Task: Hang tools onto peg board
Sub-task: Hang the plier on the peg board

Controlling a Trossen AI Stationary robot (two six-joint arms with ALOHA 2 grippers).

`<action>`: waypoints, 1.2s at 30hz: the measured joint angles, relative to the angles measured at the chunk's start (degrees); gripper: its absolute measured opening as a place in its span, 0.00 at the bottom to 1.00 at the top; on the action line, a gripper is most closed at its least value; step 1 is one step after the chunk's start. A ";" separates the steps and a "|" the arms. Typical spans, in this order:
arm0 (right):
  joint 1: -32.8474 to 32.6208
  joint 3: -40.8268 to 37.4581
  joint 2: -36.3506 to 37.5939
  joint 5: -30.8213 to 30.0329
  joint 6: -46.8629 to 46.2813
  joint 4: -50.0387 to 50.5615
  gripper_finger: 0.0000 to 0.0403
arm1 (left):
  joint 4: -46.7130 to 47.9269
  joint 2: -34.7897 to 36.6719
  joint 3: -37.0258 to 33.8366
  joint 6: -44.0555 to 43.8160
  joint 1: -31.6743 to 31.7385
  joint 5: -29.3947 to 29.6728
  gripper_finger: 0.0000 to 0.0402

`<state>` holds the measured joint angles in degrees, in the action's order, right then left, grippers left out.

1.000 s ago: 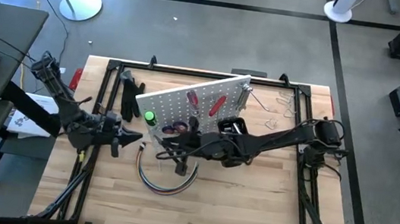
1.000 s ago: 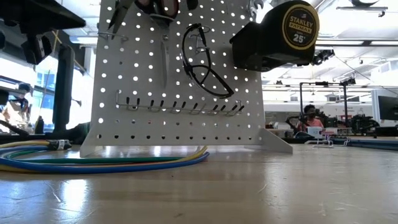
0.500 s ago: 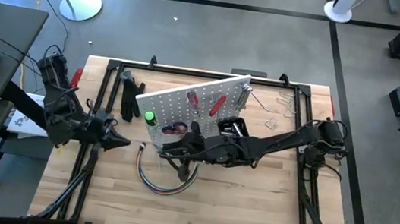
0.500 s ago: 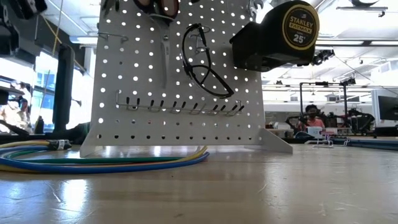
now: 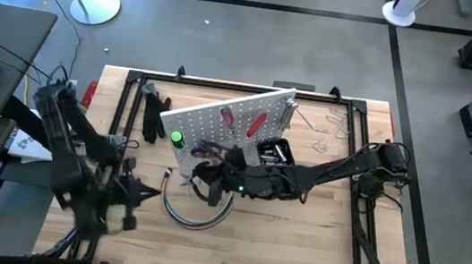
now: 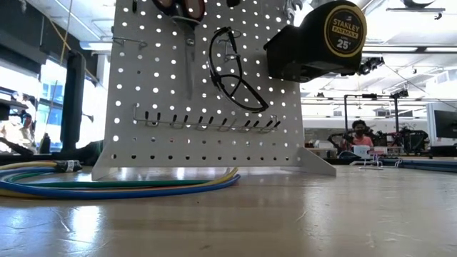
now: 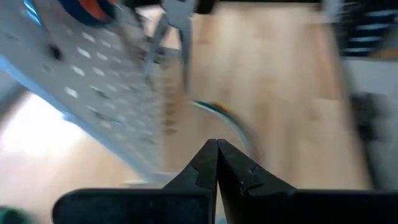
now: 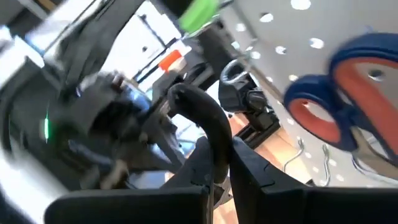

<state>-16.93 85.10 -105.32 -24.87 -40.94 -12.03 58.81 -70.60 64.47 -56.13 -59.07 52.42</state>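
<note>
2 grippers at work. Left gripper pressed together on nothing, at 9 o'clock of the coloured cables. Right gripper pinching a dark curved piece at the 6 o'clock edge of the peg board, beside the scissors. Tape measure hung on the board.

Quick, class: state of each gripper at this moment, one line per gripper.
Left gripper: fingers closed, holding nothing, out over the table's left side.
Right gripper: fingers closed on a dark curved piece, just in front of the peg board.
</note>
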 joint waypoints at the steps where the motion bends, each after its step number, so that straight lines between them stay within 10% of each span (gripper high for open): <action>1: -0.04 0.00 0.00 -0.96 -2.11 0.06 0.04 | 2.96 -2.91 1.74 -1.82 0.17 2.27 0.00; 16: -0.02 0.02 -1.73 -4.93 -18.60 2.78 0.04 | 6.46 -13.74 10.37 -8.89 2.95 9.43 0.20; 36: -3.57 0.02 -1.70 -7.62 -26.10 2.00 0.04 | -12.04 -14.09 10.64 18.74 13.58 4.00 0.43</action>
<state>-20.50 85.12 -107.02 -32.49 -67.05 -10.03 46.77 -84.69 75.11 -37.39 -45.48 56.42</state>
